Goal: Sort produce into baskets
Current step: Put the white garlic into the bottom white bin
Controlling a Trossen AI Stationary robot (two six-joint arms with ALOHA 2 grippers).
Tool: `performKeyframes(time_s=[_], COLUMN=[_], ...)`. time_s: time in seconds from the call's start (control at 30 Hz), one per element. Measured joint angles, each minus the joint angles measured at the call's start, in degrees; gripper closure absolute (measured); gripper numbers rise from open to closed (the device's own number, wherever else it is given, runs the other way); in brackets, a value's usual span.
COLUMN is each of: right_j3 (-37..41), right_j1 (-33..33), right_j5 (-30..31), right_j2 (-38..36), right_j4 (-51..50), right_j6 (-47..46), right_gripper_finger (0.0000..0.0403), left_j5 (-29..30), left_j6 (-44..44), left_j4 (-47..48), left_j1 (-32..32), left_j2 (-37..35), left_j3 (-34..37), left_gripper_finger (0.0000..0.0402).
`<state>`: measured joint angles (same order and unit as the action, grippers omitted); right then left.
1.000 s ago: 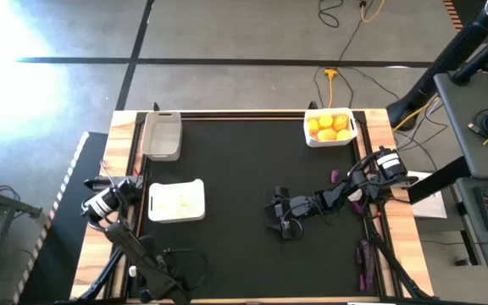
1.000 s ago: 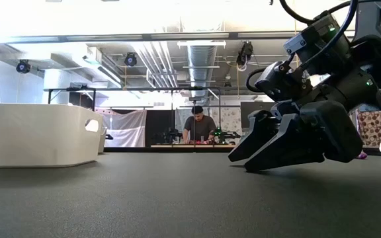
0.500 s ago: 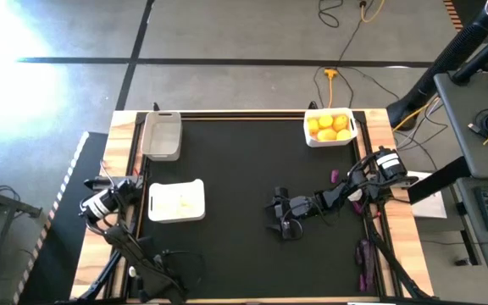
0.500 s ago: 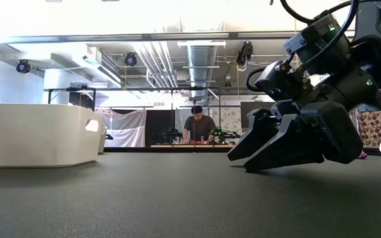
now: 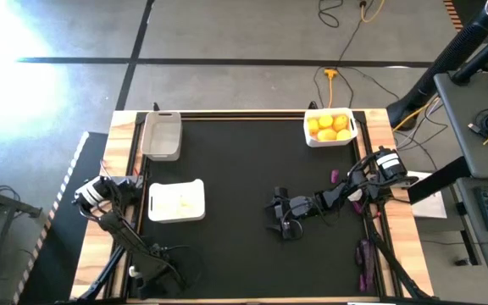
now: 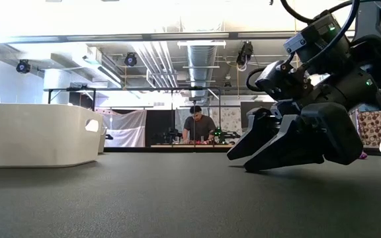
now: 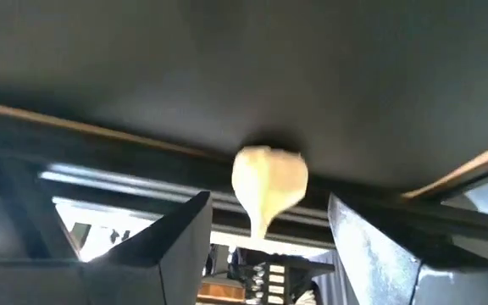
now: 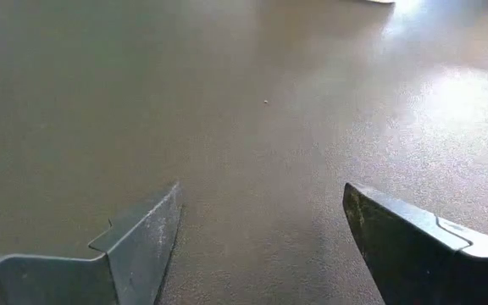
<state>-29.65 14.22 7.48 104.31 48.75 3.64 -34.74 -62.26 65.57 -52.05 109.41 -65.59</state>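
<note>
You had the left gripper [image 5: 100, 193] low at the near left corner of the black mat [image 5: 235, 169], well nearer than the white basket [image 5: 176, 202] of pale bulbs. In its wrist view the fingers [image 7: 176, 237] stood apart with a whitish garlic bulb [image 7: 268, 180] just ahead of them, between their lines; neither finger touched it, so you held nothing. The bulb sat at the mat's border, which looks like why you went so far out.

Your right gripper [image 5: 285, 216] hung low over the middle of the mat, jaws wide, tips close to the surface; only bare mat showed between its fingers [image 8: 134, 237], so it seemed to be waiting.

The citrus [image 5: 329, 125] lay in the white basket [image 5: 353, 131] at the far right corner; the greyish basket [image 5: 161, 135] at the far left looked empty; purple eggplant pieces [image 5: 363, 254] lay along the right edge, probably next for the right arm.
</note>
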Motion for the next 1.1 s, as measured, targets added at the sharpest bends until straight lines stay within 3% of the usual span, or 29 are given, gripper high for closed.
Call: performKeyframes(time_s=[0.6,1.1], right_j3=[-0.02,-0.04], right_j1=[0.0,-0.26], right_j5=[-0.02,-0.17], right_j2=[0.0,-0.02], right_j4=[-0.07,-0.15], right_j6=[-0.02,-0.2], right_gripper_finger=[0.0078,0.0078], left_j5=[-2.26,-3.67], left_j6=[-3.17,-1.42], left_j4=[-10.55,-9.08], left_j1=[-0.92,-2.51], left_j2=[0.39,-1.39], left_j3=[7.53,8.06], left_gripper_finger=[0.0217,0.0271])
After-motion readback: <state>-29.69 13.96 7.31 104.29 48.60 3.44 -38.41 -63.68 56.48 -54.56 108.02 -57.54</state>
